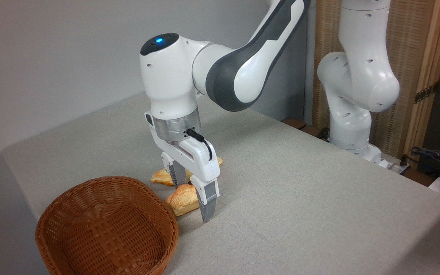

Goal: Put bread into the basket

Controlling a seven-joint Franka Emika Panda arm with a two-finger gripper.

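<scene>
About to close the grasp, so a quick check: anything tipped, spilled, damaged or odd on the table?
Nothing stands out. The brown woven wicker basket sits upright and empty, the small oblong golden loaf lies intact on the grey cloth between the open fingers of the hand, and the paler loaf rests undisturbed behind it.

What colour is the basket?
Brown woven wicker basket, shown clearly in the fixed camera view.

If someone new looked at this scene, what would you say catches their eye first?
Probably the white arm's end effector, lowered at centre with its fingers open around the small golden loaf on the grey table. Next, the empty brown wicker basket at lower left, right beside the loaf.
</scene>
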